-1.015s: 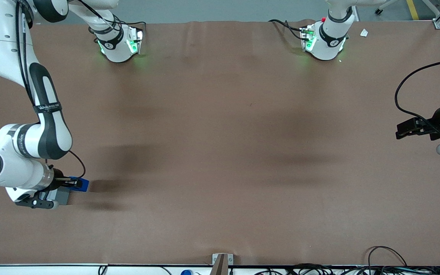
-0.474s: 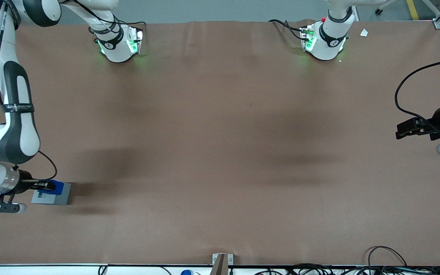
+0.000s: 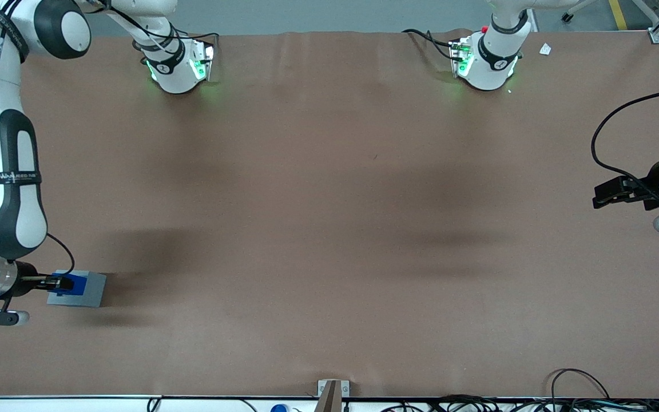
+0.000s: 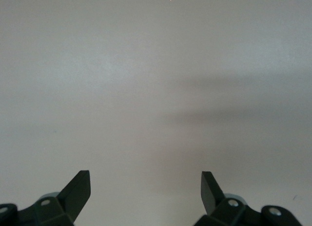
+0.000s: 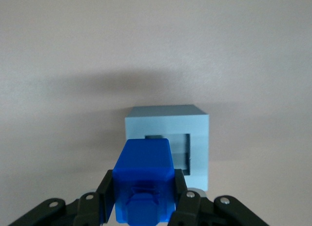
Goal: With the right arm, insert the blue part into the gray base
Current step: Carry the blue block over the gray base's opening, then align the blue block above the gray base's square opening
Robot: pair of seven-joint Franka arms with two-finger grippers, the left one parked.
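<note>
The gray base (image 3: 90, 290) lies on the brown table at the working arm's end, near the front camera. My right gripper (image 3: 65, 282) is shut on the blue part (image 3: 75, 284), which hangs over the base's edge. In the right wrist view the blue part (image 5: 144, 177) sits clamped between the black fingers (image 5: 108, 192), in front of the gray base (image 5: 168, 126) and covering part of its square recess (image 5: 184, 150). Whether the part touches the base I cannot tell.
The working arm's white links (image 3: 12, 171) rise above the base's end of the table. Both arm bases (image 3: 178, 66) glow green at the table's back edge. Cables (image 3: 581, 395) lie along the front edge.
The right arm has carried the blue part from beside the gray base to over it, shifting toward the table's end. The base has stayed put.
</note>
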